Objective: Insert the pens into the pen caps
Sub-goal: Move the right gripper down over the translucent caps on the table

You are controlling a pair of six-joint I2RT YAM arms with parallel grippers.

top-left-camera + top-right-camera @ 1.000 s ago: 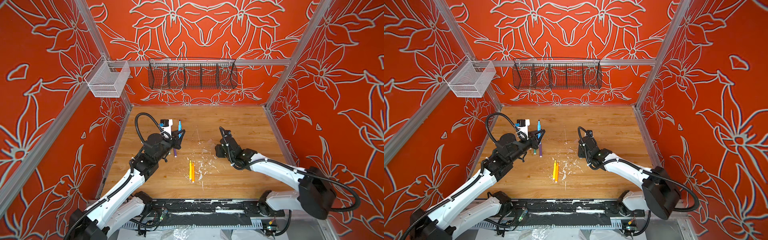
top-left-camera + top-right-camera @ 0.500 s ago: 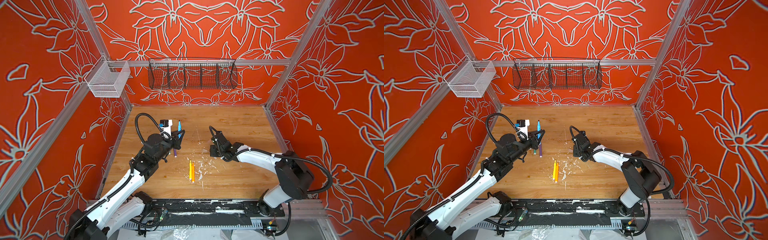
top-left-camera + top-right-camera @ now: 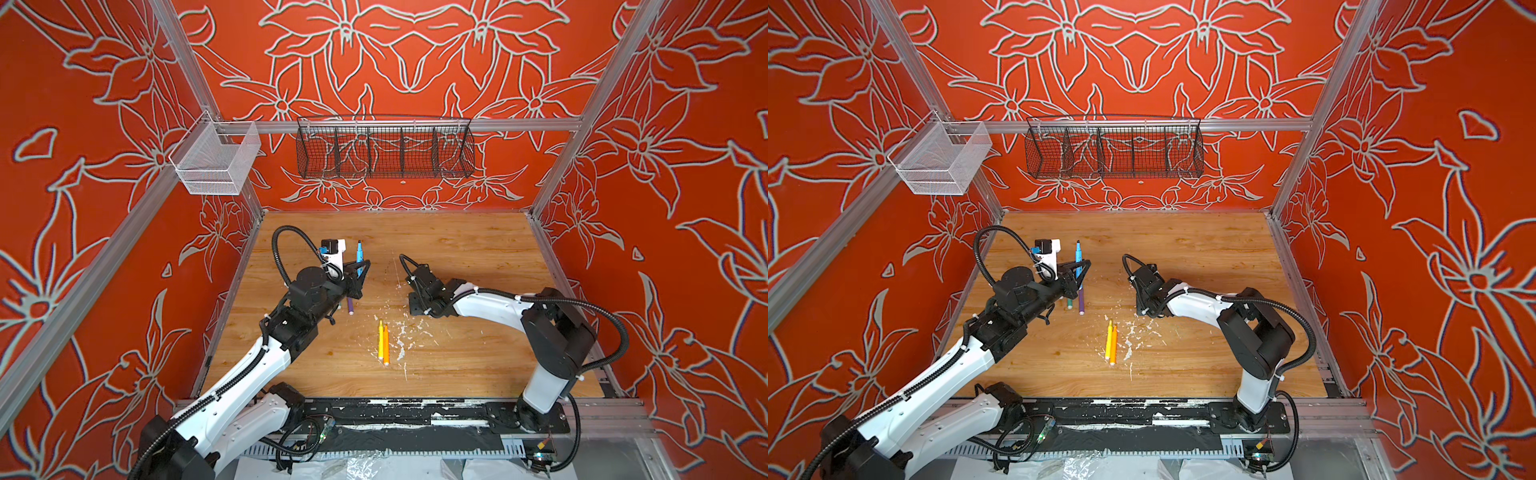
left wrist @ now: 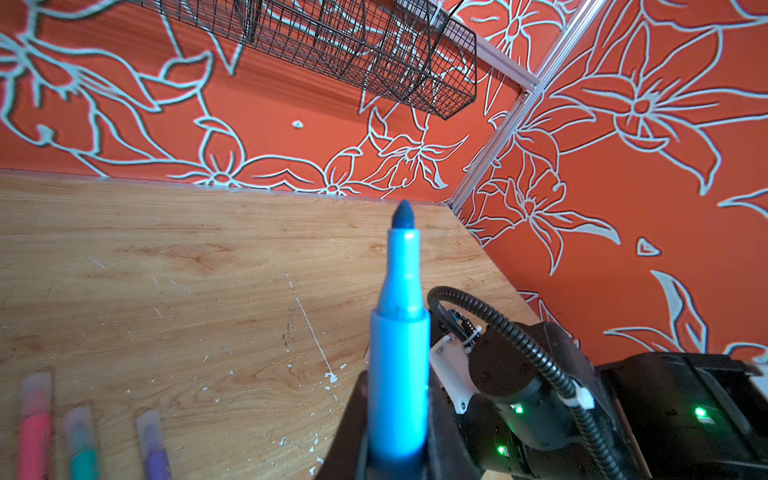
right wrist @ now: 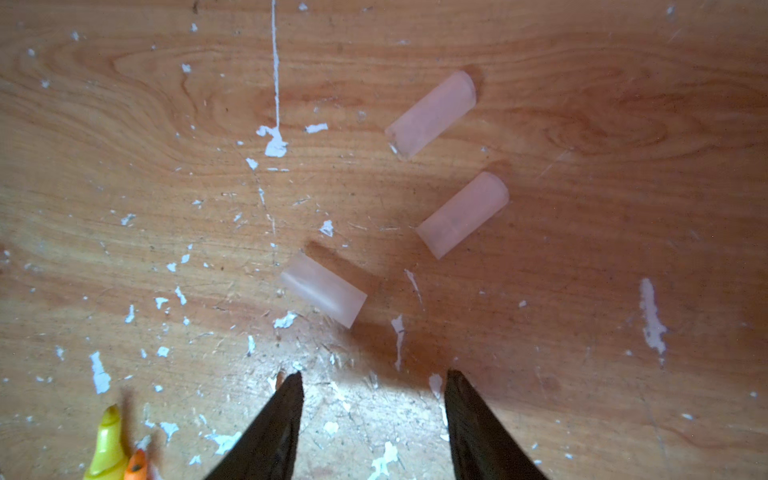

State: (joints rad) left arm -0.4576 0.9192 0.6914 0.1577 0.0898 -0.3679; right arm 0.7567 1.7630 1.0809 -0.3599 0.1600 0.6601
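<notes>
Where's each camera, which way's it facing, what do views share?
Top views: high in front, looking down at table; left arm, right arm show.
Left wrist: behind left pincer shut on blue pen, facing back wall.
Right wrist: above open right pincer, facing down at three pen caps.
Shared: yellow pen, both top views and right wrist.
</notes>
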